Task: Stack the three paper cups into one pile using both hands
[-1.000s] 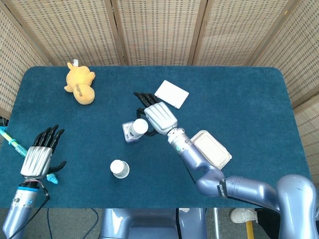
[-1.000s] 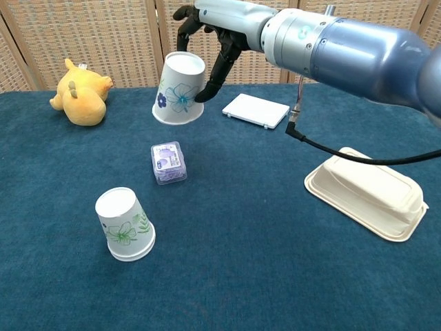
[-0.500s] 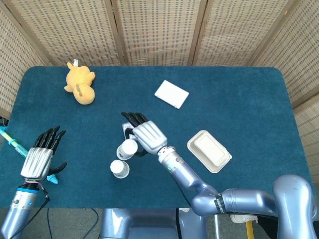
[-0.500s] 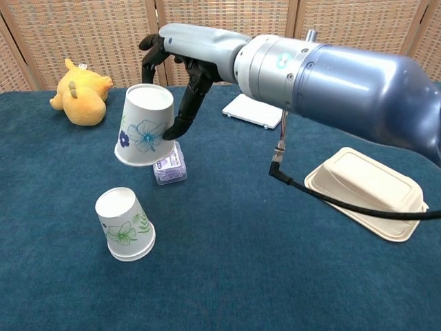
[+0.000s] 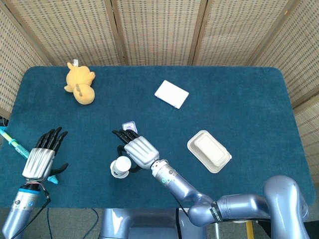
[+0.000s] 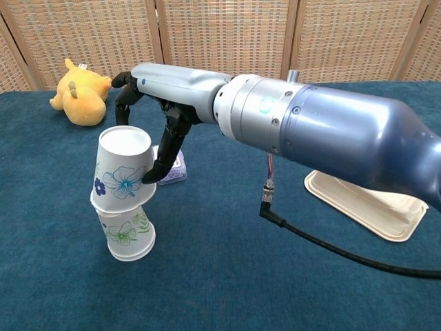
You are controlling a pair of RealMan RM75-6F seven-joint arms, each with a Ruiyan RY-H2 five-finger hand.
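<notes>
Right hand: the right hand (image 6: pixel 155 114) is curled around the upper cup (image 6: pixel 124 169), dark fingers (image 6: pixel 163 155) pressed to the side that faces the arm. It holds that cup mouth down.

Upper cup: blue-flowered, already set partway over the lower cup (image 6: pixel 127 234), its rim sitting a little below the lower cup's top. It leans slightly, so its axis is near upright but not quite in line with the cup underneath.

Lower cup: green-leafed, mouth down on the table (image 6: pixel 227 276), directly under the held cup. In the head view the pair shows as one white disc (image 5: pixel 120 166), just beside the knuckles.

The relation that counts: the held cup lies beside the palm and straight above the lower one, so to my eye the coming move is a plain downward seat and then a letting go.

Left hand: the left hand (image 5: pixel 42 157) hangs well apart at the table's near left edge, fingers spread, gripping nothing as far as I can tell. The right hand is by far the nearer.

Third cup: I can't see one standing alone in either view; it may be nested in one of these two, but that isn't clear.

Nearby: a small clear box (image 6: pixel 173 167) sits just behind the stack, close to the fingers.
</notes>
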